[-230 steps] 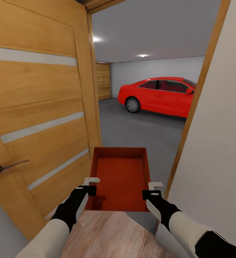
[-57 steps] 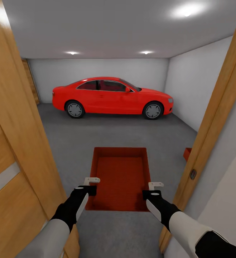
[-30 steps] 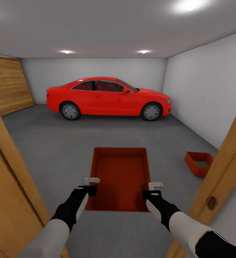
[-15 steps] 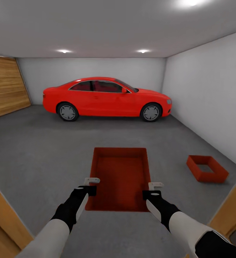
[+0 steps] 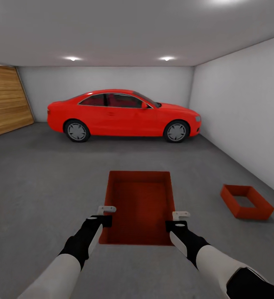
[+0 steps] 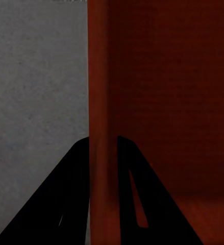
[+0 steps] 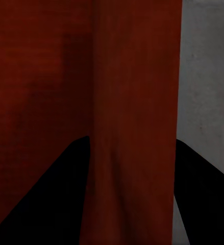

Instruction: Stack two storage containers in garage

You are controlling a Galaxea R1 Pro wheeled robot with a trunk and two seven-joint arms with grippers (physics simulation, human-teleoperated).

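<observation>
I am inside the garage. A red-orange storage container (image 5: 140,205) hangs in front of me, held between both arms. My left gripper (image 5: 105,214) is shut on its left wall (image 6: 102,117), one black finger (image 6: 73,199) outside and one inside. My right gripper (image 5: 176,220) is shut on its right wall (image 7: 137,112) in the same way. The second storage container (image 5: 247,201) rests on the dark grey concrete floor (image 5: 45,174) at the right, close to the white wall.
A red car (image 5: 122,115) is parked across the far end of the garage. A white wall (image 5: 245,108) runs along the right side. A wooden door (image 5: 6,99) closes the far left. Open floor lies between me and the car.
The view has advanced through the doorway into the garage, and the door frames have slid out of sight. The container on the floor has come into fuller view. My hold is unchanged.
</observation>
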